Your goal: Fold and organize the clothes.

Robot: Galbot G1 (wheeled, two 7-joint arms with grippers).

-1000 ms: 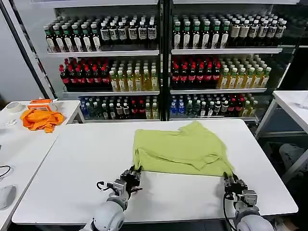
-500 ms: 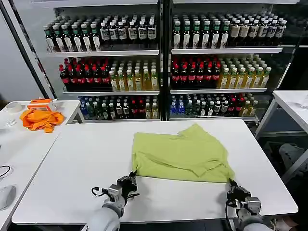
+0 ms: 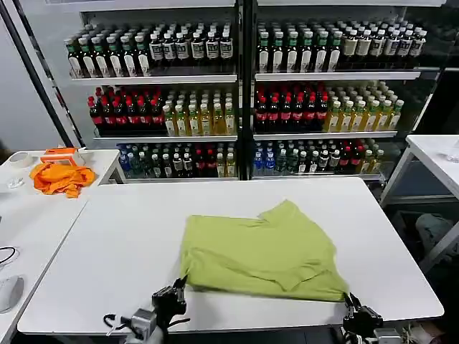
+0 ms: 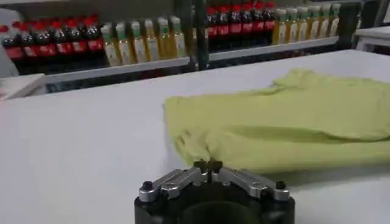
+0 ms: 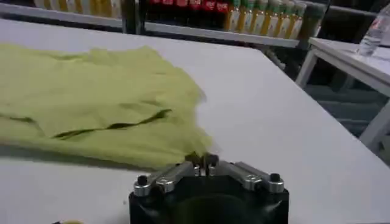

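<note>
T-shirt [image 3: 262, 251] lies mid-tabletop [image 3: 107, 244], long axis left-right | left hand [image 3: 174, 297] clenched on its near-left corner | right hand [image 3: 356, 315] clenched on near-right corner | shirt extends away from both hands, equally near.

The left gripper [image 4: 208, 165] has its fingers pinched together on the near edge of the folded lime yellow-green cotton T-shirt [image 4: 286, 125], which lies on the white desk [image 4: 79, 146] before shelves of bottles [image 4: 140, 39].
</note>
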